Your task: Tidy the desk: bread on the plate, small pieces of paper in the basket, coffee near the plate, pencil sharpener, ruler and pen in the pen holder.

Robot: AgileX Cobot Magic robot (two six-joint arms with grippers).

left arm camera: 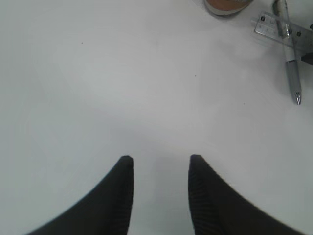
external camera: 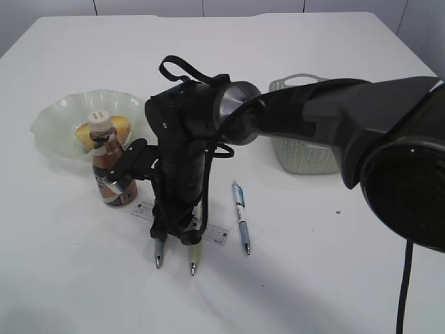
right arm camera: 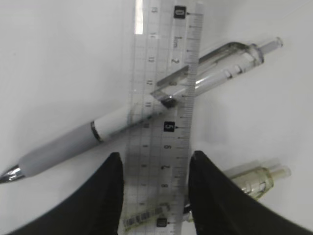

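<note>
ruler (right arm camera: 164, 147) end — behind right hand (right arm camera: 155, 164)

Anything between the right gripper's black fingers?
The clear plastic ruler runs lengthwise between the right gripper fingers, lying over a grey-grip pen. Right wrist view shows it.

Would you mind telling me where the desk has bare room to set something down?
The desk is bare in front of the pens, and on the far side behind the plate and basket. It is crowded mid-table, where the coffee, ruler and pens cluster under the right pincer.
</note>
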